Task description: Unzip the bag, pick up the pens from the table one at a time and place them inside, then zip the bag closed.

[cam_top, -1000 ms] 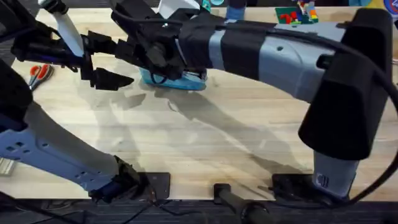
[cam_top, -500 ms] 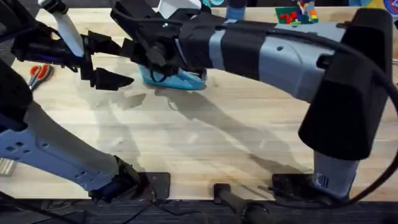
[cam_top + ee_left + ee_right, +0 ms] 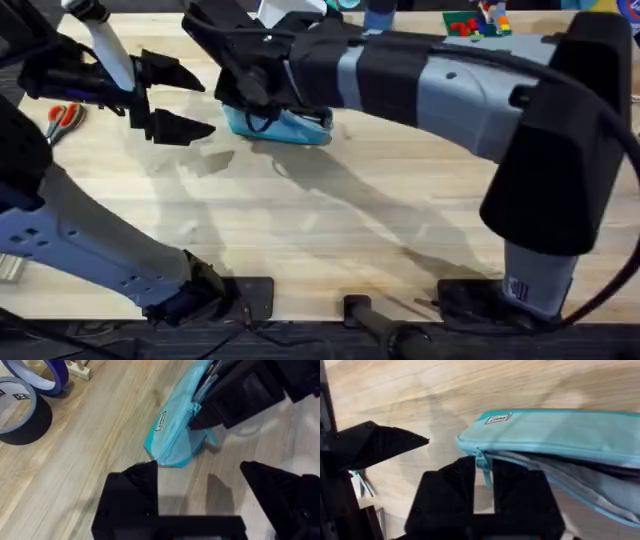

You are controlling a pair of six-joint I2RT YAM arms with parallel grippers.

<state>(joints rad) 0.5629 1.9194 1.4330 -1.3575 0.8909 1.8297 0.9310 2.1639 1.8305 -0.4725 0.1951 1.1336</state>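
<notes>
Butcher-block table [image 3: 330, 230] carries the work, plank grain visible; tape rolls [image 3: 22, 402] lie at its far edge, orange-handled scissors [image 3: 62, 115] near the left edge.

Step in hand, as judged: zipper operation on the light blue pencil pouch [image 3: 285, 125]. Pouch lies on the table toward the far side, left of centre, under the right arm. Seen from the right wrist: pouch mouth gaping along most of its length, dark lining exposed, zipper pull tab [image 3: 482, 462] sitting at the rounded end by the small white label [image 3: 495, 419]. Looks like the end of the unzipping stroke — or the start of closing; cannot be settled, since no pens lie loose on the table and the pouch contents stay unclear.

Right gripper [image 3: 482, 487]: fingers drawn nearly together around the pull tab, only a narrow slot between them; appears clamped on the tab, full contact not certain.

Left gripper [image 3: 200, 485]: fingers spread wide, empty, hovering just beside the pouch's rounded end, not touching it.

Next move, as judged:
- Confirm grip on the tab before any pull.
- Brace the pouch end with the left gripper — soft fabric likely to drag along the table otherwise.
- Pull along the zipper line, not upward.
</notes>
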